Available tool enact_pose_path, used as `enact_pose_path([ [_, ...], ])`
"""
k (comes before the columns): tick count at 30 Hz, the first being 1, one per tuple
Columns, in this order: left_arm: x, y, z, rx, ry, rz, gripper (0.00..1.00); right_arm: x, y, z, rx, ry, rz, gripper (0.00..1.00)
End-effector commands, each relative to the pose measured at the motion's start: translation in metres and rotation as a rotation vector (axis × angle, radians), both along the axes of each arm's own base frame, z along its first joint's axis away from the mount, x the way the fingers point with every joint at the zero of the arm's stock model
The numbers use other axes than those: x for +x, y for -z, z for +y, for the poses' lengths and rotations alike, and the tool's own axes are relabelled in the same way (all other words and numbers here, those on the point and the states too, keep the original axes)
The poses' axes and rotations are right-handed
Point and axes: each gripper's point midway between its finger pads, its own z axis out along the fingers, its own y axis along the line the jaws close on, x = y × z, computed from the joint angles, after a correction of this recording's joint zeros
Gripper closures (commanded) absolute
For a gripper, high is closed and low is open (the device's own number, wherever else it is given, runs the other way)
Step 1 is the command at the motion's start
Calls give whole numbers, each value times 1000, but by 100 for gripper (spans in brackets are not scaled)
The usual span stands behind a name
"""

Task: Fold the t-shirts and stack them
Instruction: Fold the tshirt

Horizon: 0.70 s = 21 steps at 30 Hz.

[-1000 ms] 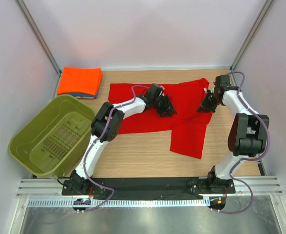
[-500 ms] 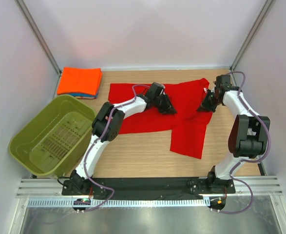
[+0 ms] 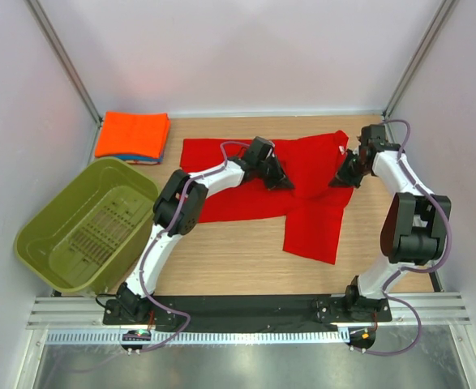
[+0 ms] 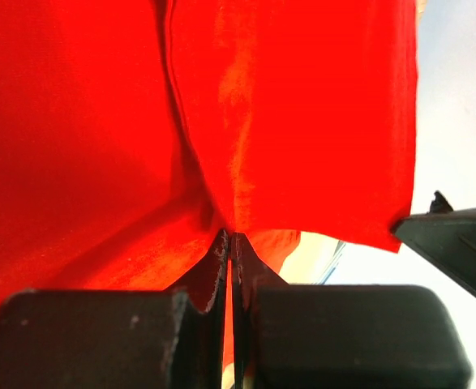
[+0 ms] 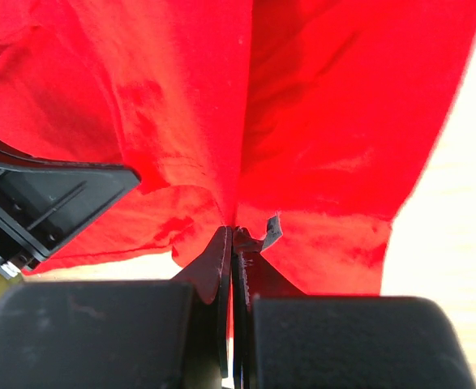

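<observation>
The deep red t-shirt (image 3: 302, 182) lies spread over the back middle of the wooden table. My left gripper (image 3: 280, 180) is shut on a pinch of its cloth near the middle; the red cloth (image 4: 286, 121) fills the left wrist view. My right gripper (image 3: 340, 178) is shut on the shirt's right edge, and the red cloth (image 5: 319, 121) and the small neck label (image 5: 272, 229) show in the right wrist view. The orange t-shirt (image 3: 134, 134) lies folded at the back left on top of the blue one (image 3: 132, 159), of which only an edge shows.
The olive-green basket (image 3: 83, 227) stands at the left, tilted, with nothing in it. White walls close the back and both sides. Bare wood (image 3: 221, 259) lies in front of the red shirt.
Both grippers have shifted slightly while holding the red shirt; the right one moved a little to the right. The cloth's outline is almost the same.
</observation>
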Motion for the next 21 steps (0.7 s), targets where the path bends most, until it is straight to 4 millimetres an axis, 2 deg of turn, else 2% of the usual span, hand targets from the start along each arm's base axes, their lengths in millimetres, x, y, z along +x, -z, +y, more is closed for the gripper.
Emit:
enact_pose_path([
  [1, -2, -33, -8, -55, 8, -22, 100, 0, -36, -12, -38, 47, -56, 99],
  [4, -3, -49, -2, -25, -9, -41, 100, -8, -47, -23, -66, 88, -41, 99],
  [7, -5, -47, 13, 66, -18, -46, 100, -19, -50, -26, -80, 108, -7, 99],
  [9, -9, -39, 26, 141, -24, -39, 100, -26, -52, -27, -83, 123, -7, 99],
  [12, -15, -31, 33, 175, -20, -28, 100, -36, -40, -26, -79, 157, 7, 99],
  [15, -19, -19, 37, 193, -16, -6, 100, -51, -11, -20, -50, 170, 58, 99],
  [21, -27, -1, 40, 214, -5, 34, 100, -54, 16, -23, -69, 178, 75, 99],
])
